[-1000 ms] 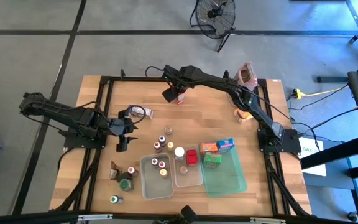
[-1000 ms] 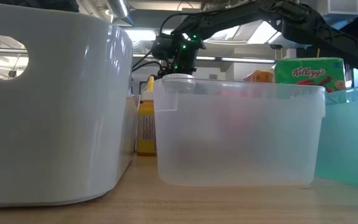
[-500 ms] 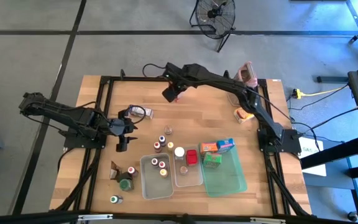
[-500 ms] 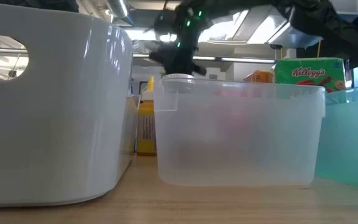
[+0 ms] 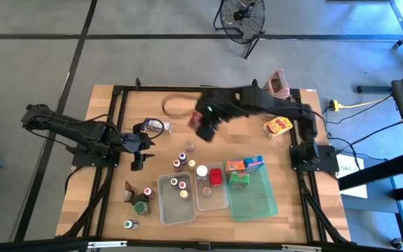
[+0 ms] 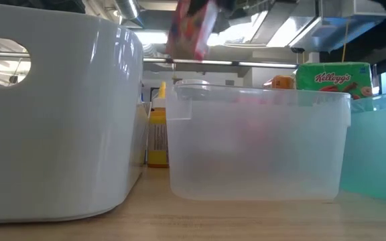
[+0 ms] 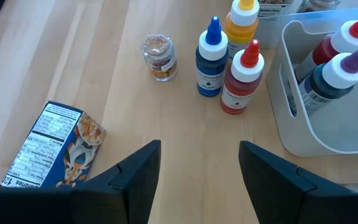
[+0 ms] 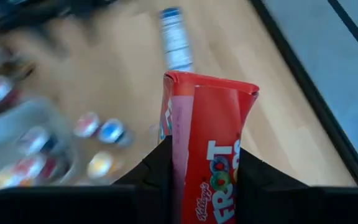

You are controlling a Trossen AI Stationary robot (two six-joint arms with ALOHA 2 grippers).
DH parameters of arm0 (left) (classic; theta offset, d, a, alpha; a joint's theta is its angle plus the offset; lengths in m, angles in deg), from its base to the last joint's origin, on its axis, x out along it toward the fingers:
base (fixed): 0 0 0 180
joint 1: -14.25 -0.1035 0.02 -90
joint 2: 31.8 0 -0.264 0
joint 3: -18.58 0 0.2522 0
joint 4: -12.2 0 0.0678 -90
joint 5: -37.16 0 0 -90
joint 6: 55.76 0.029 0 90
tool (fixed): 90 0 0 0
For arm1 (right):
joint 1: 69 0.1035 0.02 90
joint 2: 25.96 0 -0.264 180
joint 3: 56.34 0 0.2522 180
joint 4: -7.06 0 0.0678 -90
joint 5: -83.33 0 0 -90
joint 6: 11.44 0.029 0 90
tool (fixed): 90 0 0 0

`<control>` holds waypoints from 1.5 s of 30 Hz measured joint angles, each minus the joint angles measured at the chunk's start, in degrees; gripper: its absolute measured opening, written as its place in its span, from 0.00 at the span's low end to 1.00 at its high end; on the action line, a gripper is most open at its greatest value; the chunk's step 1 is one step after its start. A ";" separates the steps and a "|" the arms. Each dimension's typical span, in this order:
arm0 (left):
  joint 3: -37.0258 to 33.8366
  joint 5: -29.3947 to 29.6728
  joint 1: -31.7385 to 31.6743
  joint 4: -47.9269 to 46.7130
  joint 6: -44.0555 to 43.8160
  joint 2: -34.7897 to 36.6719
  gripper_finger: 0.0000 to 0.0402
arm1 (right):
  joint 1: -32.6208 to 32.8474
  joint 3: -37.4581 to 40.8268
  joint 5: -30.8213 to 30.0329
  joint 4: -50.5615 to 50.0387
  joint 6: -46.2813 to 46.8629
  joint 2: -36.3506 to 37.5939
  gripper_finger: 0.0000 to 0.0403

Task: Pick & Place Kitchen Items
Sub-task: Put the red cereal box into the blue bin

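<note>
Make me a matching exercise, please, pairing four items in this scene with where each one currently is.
Things:
1. red Froot Loops carton
2. blue carton
3. green Kellogg's carton
4. blue-capped bottle

Places:
A. standing in the green tray
B. lying flat on the table in front of the left gripper
C. held in the right gripper, off the table
D. upright beside the red-capped bottle

Pairs: 1-C, 2-B, 3-A, 4-D
</note>
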 joint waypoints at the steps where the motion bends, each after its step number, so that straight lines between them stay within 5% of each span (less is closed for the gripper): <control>1: 0.00 0.00 0.00 0.14 0.00 0.01 0.53 | 1.84 0.00 0.00 -0.47 -0.93 0.79 0.24; 6: 0.00 1.39 0.00 0.15 0.00 -0.01 0.53 | 11.55 0.00 -5.92 -5.51 -6.42 3.45 0.24; 12: 0.00 2.95 0.00 0.54 -0.34 0.01 0.53 | 20.40 0.22 -12.45 -14.16 -0.92 5.34 0.24; 25: 0.00 2.84 0.00 0.96 -1.99 -0.01 0.53 | 32.39 3.22 -12.04 -13.75 2.77 12.38 0.24; 38: 0.00 2.82 -0.02 0.96 -2.51 -0.01 0.53 | 43.59 41.87 -20.89 -11.87 25.44 36.34 0.24; 45: 0.00 3.13 -0.02 0.98 -2.51 -0.01 0.53 | 51.32 53.21 -20.90 -7.32 33.51 41.56 0.24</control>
